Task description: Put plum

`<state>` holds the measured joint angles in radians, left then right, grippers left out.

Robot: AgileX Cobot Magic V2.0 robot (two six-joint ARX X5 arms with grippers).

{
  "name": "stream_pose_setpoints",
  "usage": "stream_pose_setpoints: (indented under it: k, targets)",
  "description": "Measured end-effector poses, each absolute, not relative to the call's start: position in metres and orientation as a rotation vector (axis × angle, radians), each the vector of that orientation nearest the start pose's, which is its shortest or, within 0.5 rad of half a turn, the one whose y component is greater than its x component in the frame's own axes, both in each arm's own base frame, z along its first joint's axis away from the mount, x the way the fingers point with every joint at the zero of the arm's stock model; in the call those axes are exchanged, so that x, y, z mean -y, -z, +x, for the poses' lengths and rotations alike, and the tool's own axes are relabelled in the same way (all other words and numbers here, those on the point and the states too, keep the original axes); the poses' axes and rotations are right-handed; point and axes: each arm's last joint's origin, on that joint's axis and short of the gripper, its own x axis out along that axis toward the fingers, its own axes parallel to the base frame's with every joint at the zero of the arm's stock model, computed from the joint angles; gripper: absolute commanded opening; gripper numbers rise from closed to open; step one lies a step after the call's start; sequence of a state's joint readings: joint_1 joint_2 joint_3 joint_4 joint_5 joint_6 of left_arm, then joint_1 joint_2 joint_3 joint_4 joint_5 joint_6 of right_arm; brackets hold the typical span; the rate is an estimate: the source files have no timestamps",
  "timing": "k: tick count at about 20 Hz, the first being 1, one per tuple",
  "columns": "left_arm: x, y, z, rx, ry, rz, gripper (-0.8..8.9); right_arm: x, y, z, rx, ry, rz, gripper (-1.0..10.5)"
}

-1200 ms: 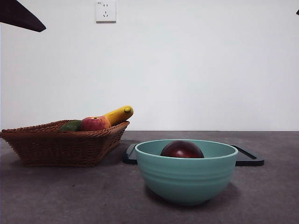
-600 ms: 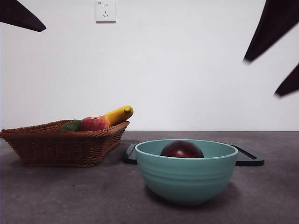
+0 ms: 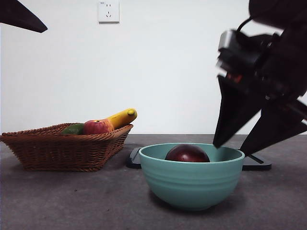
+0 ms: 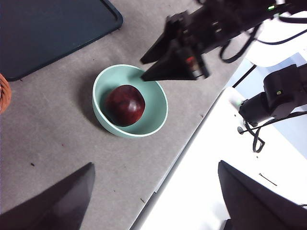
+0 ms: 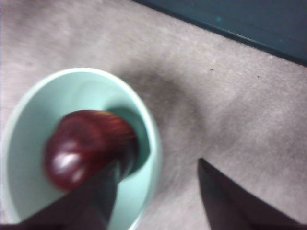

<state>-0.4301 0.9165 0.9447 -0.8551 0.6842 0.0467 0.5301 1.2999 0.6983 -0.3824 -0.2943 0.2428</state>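
Plum [image 3: 187, 153] sits inside the teal bowl [image 3: 192, 184] on the grey table [image 3: 72, 201]; I see only its dark maroon top over the rim from the front, and the whole glossy fruit from the left wrist camera. My right gripper [image 3: 235, 143] hangs just above the bowl's right rim, jaws spread apart and holding nothing; one tip is over the bowl beside the plum, the other outside the rim above the table. Its wrist picture is blurred. My left gripper [image 4: 153, 191] is high above the table, its jaws wide apart and empty; from the front it shows only as a black tip at the top left corner. Behind the bowl lies a dark tray [image 3: 256, 163]. To the left stands a wicker basket [image 3: 62, 148] with a red apple [image 3: 97, 127], a green fruit [image 3: 73, 129] and a banana [image 3: 122, 117]. A white wall socket [image 3: 108, 11] is on the wall. I can read no writing or labels anywhere.
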Motion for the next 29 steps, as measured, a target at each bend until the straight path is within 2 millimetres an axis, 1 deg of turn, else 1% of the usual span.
stream_pose_setpoints:
  k: [2,4,7,14,16,17,20,22,23,24,26,29]
  targets:
    - [0.085,-0.314,0.141,-0.836,1.068,-0.069,4.04,-0.131,-0.182,0.204,-1.107,-0.624,0.082,1.7]
    - [0.085,-0.314,0.141,-0.829,1.070,-0.064,4.04,-0.134,-0.178,0.205,-1.117,-0.627,0.076,1.0]
    - [0.085,-0.314,0.141,-0.827,1.071,-0.063,4.04,-0.135,-0.177,0.206,-1.115,-0.630,0.075,0.1]
    - [0.085,-0.314,0.141,-0.822,1.074,-0.057,4.04,-0.136,-0.178,0.206,-1.120,-0.644,0.101,0.1]
    - [0.085,-0.314,0.141,-0.822,1.074,-0.057,4.04,-0.138,-0.186,0.208,-1.125,-0.639,0.105,0.1]
    - [0.085,-0.314,0.141,-0.822,1.074,-0.057,4.05,-0.140,-0.194,0.212,-1.114,-0.639,0.107,0.1]
    - [0.085,-0.314,0.141,-0.822,1.074,-0.057,4.05,-0.141,-0.225,0.228,-1.024,-0.613,0.117,0.1]
    - [0.085,-0.314,0.141,-0.822,1.074,-0.057,4.05,-0.137,-0.240,0.239,-0.987,-0.582,0.128,0.1]
    - [0.085,-0.314,0.141,-0.822,1.074,-0.057,4.05,-0.134,-0.246,0.248,-0.976,-0.562,0.134,0.1]
    - [0.085,-0.314,0.141,-0.822,1.074,-0.057,4.05,-0.133,-0.248,0.256,-0.971,-0.552,0.134,0.1]
    - [0.085,-0.314,0.141,-0.822,1.074,-0.056,4.05,-0.131,-0.250,0.279,-0.976,-0.519,0.127,0.1]
    - [0.085,-0.314,0.141,-0.822,1.074,-0.056,4.05,-0.128,-0.246,0.316,-0.982,-0.481,0.121,0.1]
